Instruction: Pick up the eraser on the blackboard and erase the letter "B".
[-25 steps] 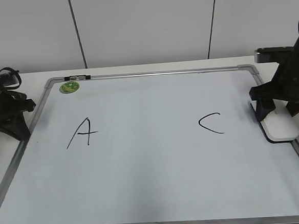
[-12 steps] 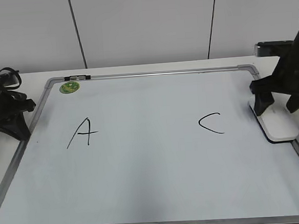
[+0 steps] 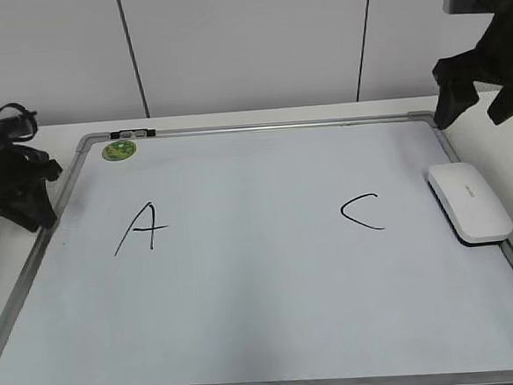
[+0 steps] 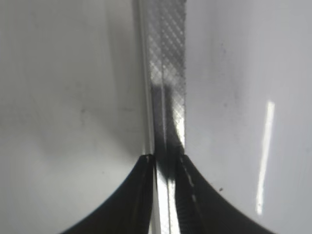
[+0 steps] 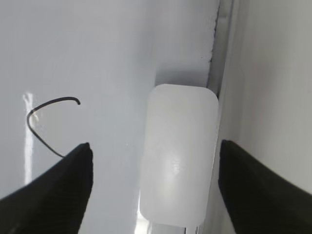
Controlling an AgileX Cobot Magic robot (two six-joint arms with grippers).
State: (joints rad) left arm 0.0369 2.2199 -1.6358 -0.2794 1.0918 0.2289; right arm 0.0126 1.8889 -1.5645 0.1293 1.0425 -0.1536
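Note:
The blackboard (image 3: pixel 263 289) is a white board with a silver frame, lying flat on the table. It carries a black "A" (image 3: pixel 140 229) and a black "C" (image 3: pixel 363 211). No letter "B" shows between them. The white eraser (image 3: pixel 470 202) lies flat on the board's right edge, also in the right wrist view (image 5: pixel 178 156). My right gripper (image 3: pixel 478 111) is open and empty, raised above the eraser's far end, with its jaws wide on either side (image 5: pixel 154 146). My left gripper (image 3: pixel 29 213) is shut over the board's left frame (image 4: pixel 166 158).
A round green sticker (image 3: pixel 119 150) and a small clip sit at the board's far left corner. The "C" also shows in the right wrist view (image 5: pixel 48 124). A white panelled wall stands behind the table. White tabletop borders the board on both sides.
My right gripper has let go of the eraser and risen up and back from it. The eraser stays on the board's right edge. The left arm barely moved.

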